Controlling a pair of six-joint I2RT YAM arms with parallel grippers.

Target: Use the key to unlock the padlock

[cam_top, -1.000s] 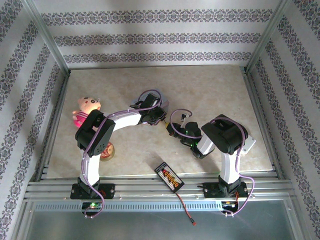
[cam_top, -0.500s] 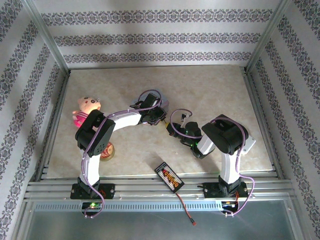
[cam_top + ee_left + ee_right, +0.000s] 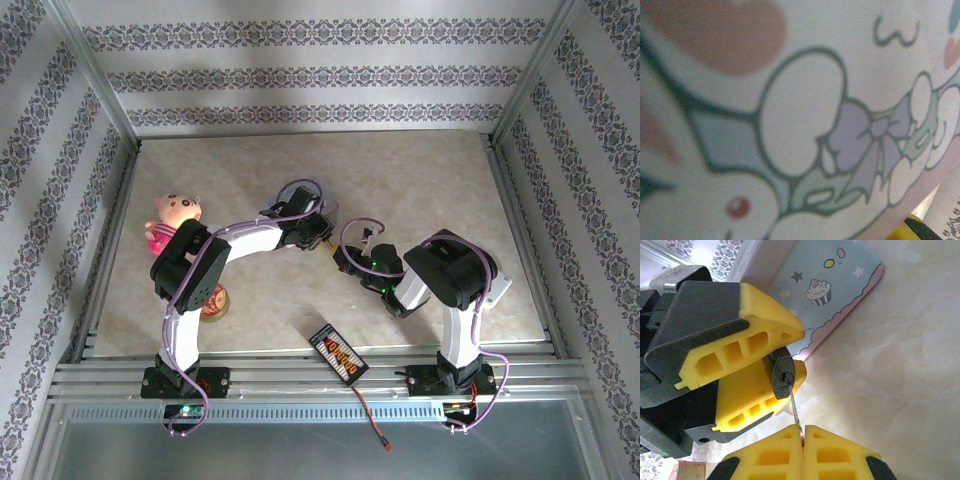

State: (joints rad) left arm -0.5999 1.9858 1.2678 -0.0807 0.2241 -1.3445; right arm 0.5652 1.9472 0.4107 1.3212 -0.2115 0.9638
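The left gripper (image 3: 793, 354) pinches the padlock (image 3: 778, 370) and the right gripper (image 3: 802, 430) clamps the key (image 3: 795, 407) at its keyhole (image 3: 785, 377), so any twist should follow the key's shaft.

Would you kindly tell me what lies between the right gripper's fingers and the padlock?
The right wrist view shows the silver key bridging that stretch, pinched by the right gripper and meeting the padlock at its keyhole.

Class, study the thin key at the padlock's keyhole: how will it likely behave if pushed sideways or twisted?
The key looks a thin metal sliver, so it would probably flex if pushed sideways. Bare metal, pinched at one end by the right pincer, it may swivel or slip when twisted. Being so small beside the padlock, it is likely very light.
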